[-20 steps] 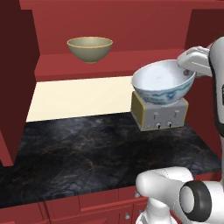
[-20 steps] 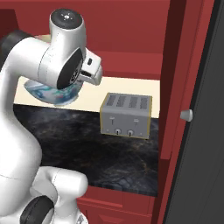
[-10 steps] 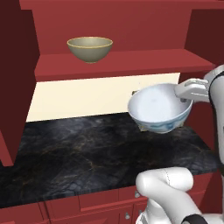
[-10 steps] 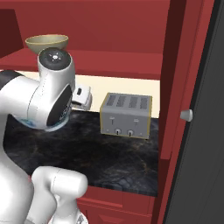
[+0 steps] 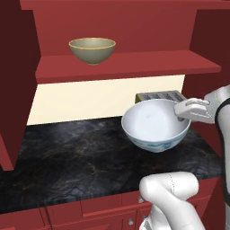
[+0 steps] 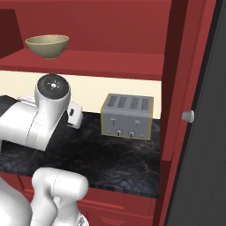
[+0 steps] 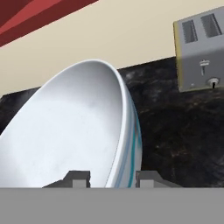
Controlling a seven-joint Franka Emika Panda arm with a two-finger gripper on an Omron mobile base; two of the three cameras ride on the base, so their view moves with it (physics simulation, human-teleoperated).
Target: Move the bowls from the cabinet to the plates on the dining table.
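Above black counter (image 5: 67,157) — two bowls: olive one (image 5: 92,49) shelved, white one (image 5: 155,126) gripped.

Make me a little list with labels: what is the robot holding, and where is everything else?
held: white bowl, its rim pinched in the gripper
white bowl position: in the air above the black counter, tilted
other bowl: tan bowl, upright on the red cabinet shelf
behind the white bowl: toaster on the counter
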